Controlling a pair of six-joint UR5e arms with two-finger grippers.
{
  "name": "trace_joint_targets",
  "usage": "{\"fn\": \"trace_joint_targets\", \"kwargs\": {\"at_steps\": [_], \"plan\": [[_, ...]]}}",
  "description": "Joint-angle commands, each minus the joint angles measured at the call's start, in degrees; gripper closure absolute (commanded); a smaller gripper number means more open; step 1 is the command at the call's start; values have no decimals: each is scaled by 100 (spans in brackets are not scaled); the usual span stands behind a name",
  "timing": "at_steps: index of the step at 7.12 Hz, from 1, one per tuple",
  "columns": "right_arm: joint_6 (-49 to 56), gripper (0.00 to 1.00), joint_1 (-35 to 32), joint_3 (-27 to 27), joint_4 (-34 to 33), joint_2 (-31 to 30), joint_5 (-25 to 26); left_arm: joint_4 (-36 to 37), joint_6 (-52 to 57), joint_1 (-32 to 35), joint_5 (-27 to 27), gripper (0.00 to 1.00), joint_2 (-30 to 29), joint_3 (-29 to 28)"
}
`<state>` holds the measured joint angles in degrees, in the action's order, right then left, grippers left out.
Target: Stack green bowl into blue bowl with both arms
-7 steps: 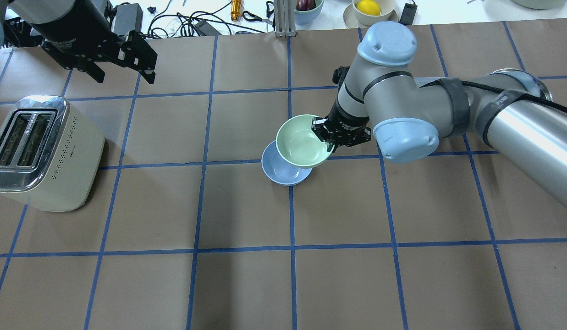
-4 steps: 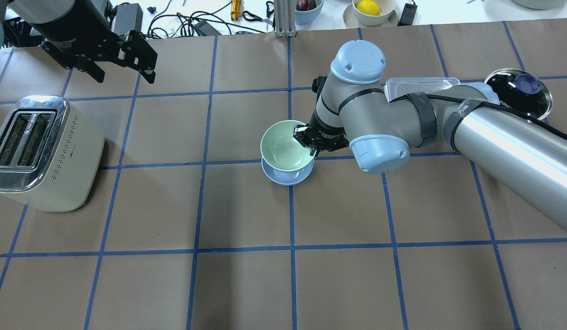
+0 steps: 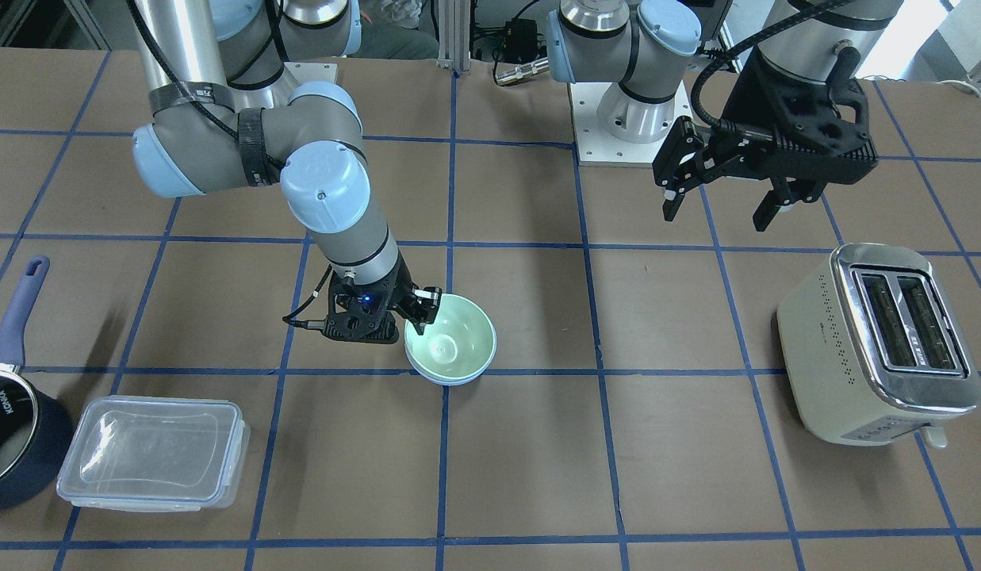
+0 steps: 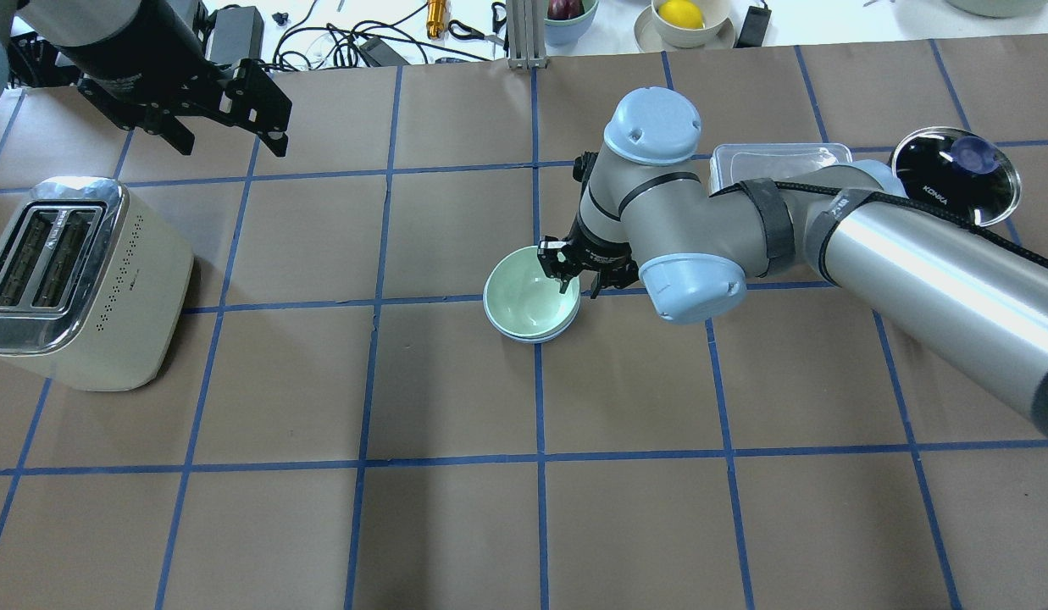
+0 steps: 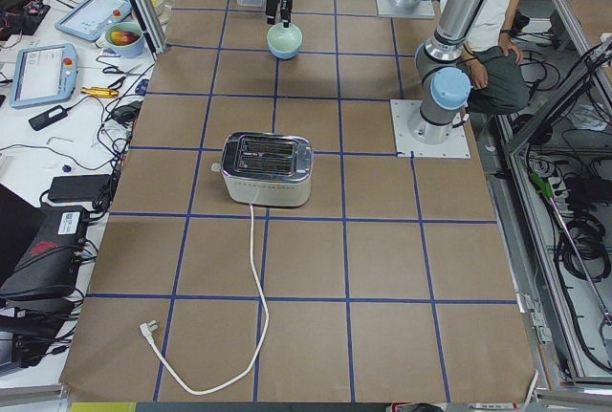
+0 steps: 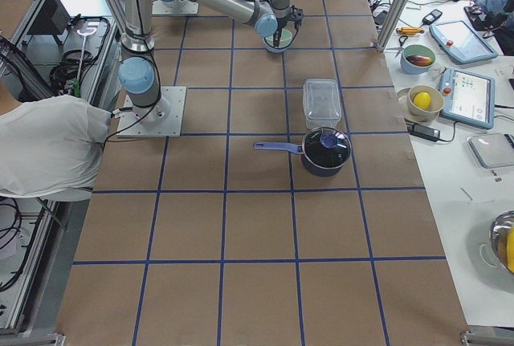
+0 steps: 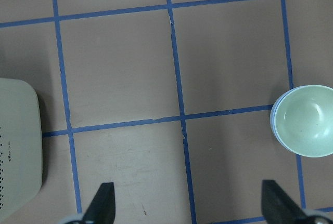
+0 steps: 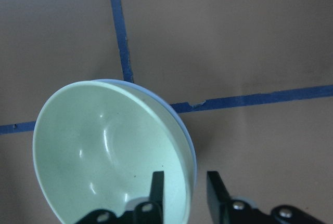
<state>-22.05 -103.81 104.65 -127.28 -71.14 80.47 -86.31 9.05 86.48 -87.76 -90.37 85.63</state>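
Note:
The green bowl [image 4: 524, 296] sits nested inside the blue bowl [image 4: 534, 338] near the table's middle. Only a thin blue rim shows around it. My right gripper [image 4: 564, 275] is low at the bowls' right rim. In the right wrist view one finger [image 8: 158, 185] is inside the green bowl [image 8: 104, 146] and the other is outside the blue rim [image 8: 194, 154]. The jaws stand slightly apart and gaps show on both sides of the rim. My left gripper [image 4: 231, 142] hangs open and empty, high at the far left. Its wrist view shows the stacked bowls [image 7: 304, 128] from afar.
A cream toaster [image 4: 74, 280] stands at the left. A clear lidded container [image 3: 153, 452] and a dark navy saucepan [image 3: 10, 432] lie on my right side. Clutter and cables lie on the white bench beyond the far edge.
My right arm carried the green bowl left and lowered it into the blue bowl. Its jaws now stand a little apart at the rim. The left arm has not moved.

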Motion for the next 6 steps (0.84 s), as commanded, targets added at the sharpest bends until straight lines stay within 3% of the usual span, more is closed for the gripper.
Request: {"fn": "trace_joint_targets", "kwargs": {"at_steps": [1, 3, 4, 6], "plan": [[157, 0, 193, -154, 89, -135, 82, 0, -8, 0, -4, 0, 10, 15], [349, 0, 509, -828, 1417, -530, 162, 0, 0, 0, 5, 0, 10, 24], [681, 0, 667, -1267, 2287, -715, 327, 0, 0, 9, 5, 0, 19, 24], [1296, 0, 1019, -2024, 3416, -865, 748, 0, -8, 9, 5, 0, 19, 32]]}}
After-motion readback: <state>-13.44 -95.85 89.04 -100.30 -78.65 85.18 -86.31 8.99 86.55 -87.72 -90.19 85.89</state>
